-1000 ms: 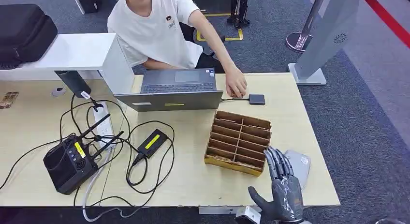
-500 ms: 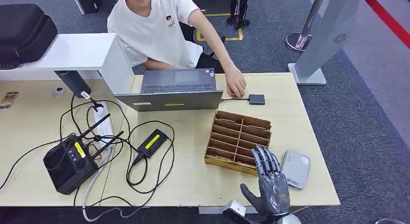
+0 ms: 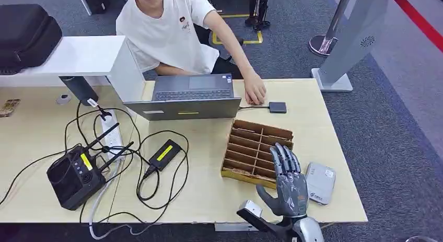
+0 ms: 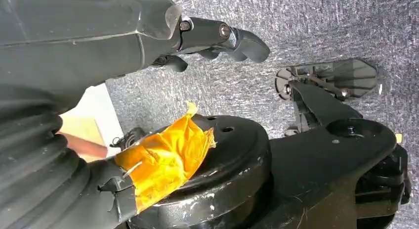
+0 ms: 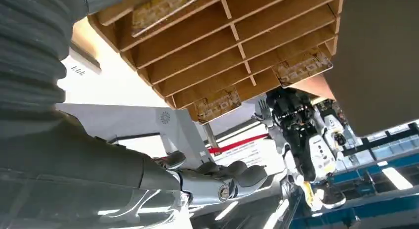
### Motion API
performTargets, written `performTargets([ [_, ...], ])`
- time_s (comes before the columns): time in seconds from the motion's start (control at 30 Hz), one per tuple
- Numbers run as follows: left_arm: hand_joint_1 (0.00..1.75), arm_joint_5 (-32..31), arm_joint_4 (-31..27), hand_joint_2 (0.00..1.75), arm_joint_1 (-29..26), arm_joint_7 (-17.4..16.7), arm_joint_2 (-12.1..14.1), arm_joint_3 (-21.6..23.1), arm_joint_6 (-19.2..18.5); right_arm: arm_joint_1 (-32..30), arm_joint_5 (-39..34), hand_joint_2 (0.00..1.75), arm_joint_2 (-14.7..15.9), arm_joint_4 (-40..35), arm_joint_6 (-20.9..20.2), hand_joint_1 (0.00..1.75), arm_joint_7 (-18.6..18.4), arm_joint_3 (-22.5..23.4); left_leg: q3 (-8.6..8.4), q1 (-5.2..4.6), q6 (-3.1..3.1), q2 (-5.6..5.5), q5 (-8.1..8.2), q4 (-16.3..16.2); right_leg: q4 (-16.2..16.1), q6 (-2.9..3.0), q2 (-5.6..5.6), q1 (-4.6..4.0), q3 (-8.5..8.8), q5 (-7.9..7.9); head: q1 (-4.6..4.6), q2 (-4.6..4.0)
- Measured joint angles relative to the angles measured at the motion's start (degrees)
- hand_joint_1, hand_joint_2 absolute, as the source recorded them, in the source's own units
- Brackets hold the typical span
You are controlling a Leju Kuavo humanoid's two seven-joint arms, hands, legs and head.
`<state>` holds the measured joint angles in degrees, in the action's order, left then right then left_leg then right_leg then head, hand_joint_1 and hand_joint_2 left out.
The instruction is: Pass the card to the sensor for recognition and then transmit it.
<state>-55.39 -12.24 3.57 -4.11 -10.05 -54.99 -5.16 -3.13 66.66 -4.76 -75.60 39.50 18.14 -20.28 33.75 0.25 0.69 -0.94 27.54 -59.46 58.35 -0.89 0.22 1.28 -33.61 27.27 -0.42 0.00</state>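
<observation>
A wooden slotted rack (image 3: 256, 150) sits on the table right of centre. In the right wrist view brown printed cards (image 5: 301, 66) lie in some slots of the rack (image 5: 207, 46). My right hand (image 3: 290, 182) hovers over the rack's near right corner, fingers straight and spread, holding nothing. A grey flat sensor box (image 3: 319, 182) lies just right of that hand. In the right wrist view the right hand (image 5: 217, 182) is empty. My left hand (image 4: 217, 38) hangs by my side above the carpet, fingers loose, with nothing in it.
A person sits behind the table with one hand (image 3: 254, 90) next to a small dark box (image 3: 277, 107). An open laptop (image 3: 188, 98) stands behind the rack. A black device (image 3: 73, 176), cables and a power strip (image 3: 111, 129) lie on the left.
My right hand has moved left and forward, from over the grey sensor box to the rack's near right corner. The box is uncovered now.
</observation>
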Motion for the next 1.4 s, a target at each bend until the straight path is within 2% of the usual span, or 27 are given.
performTargets([
  [0.47, 0.00, -0.07, 0.00, 1.75, 0.00, 0.00, 0.00, 0.00, 0.00, 0.02, -1.22, 1.75, -0.02, 1.55, 0.00, 0.00, -1.58, 0.00, 0.00, 0.00, 0.00, 0.00, 0.00, 0.00, 0.00, 0.00, 0.00, 0.00, 0.00, 0.00, -0.02, 0.00],
  [1.4, 0.00, -0.74, 0.00, 1.75, 0.01, 0.09, 0.00, 0.00, 0.00, -1.25, -2.78, 1.75, -0.02, 6.10, 0.00, 0.00, -2.36, 0.31, 0.00, 0.00, 0.00, 0.00, 0.00, 0.00, 0.00, 0.00, 0.00, 0.00, 0.00, 0.00, -0.02, 0.00],
])
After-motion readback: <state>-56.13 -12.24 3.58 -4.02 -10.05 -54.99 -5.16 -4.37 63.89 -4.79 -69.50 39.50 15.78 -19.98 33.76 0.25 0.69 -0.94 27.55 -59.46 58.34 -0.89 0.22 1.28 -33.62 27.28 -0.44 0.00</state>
